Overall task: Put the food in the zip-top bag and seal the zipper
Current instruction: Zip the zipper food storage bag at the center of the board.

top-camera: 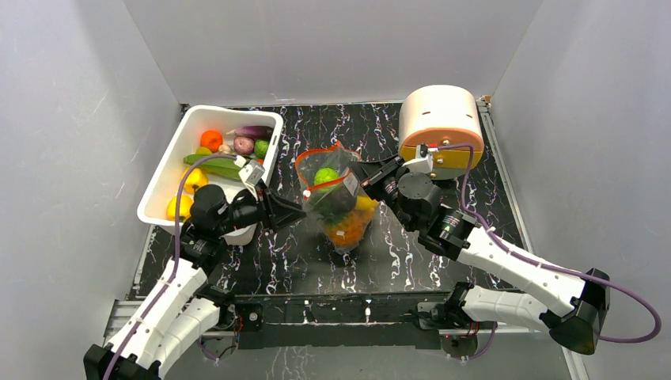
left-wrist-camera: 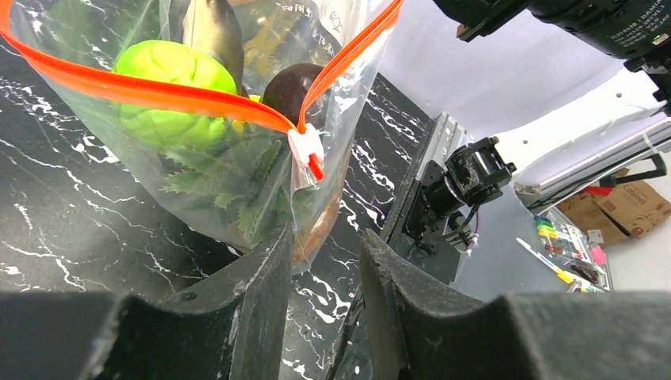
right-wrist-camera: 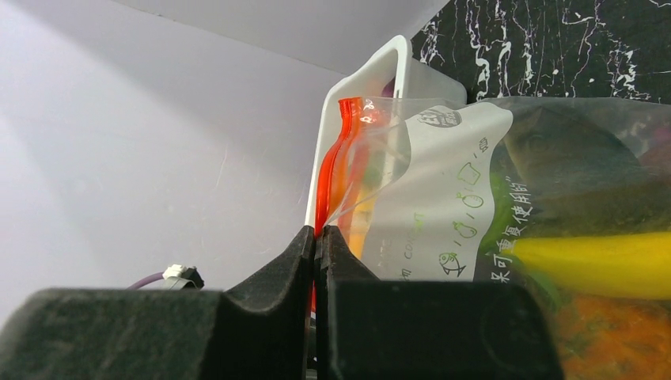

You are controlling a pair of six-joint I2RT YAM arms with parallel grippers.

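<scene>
The zip-top bag [top-camera: 336, 202] stands mid-table with its mouth open, and its orange-red zipper [top-camera: 316, 153] forms a loop. Inside it lies food: a green piece [top-camera: 325, 176], a yellow one and an orange one [top-camera: 346, 228]. More food [top-camera: 210, 139] fills the white tub [top-camera: 170, 170]. My right gripper [top-camera: 354, 174] is shut on the zipper strip [right-wrist-camera: 328, 170] at the bag's right end. My left gripper [left-wrist-camera: 324, 245] is open just below the white slider [left-wrist-camera: 305, 146], its fingertips just short of the bag's wall [left-wrist-camera: 237, 198]. Nothing sits between its fingers.
A round peach-coloured container [top-camera: 441, 123] stands at the back right, close behind my right arm. The white tub sits at the back left, next to my left arm. Grey walls close in the table on three sides.
</scene>
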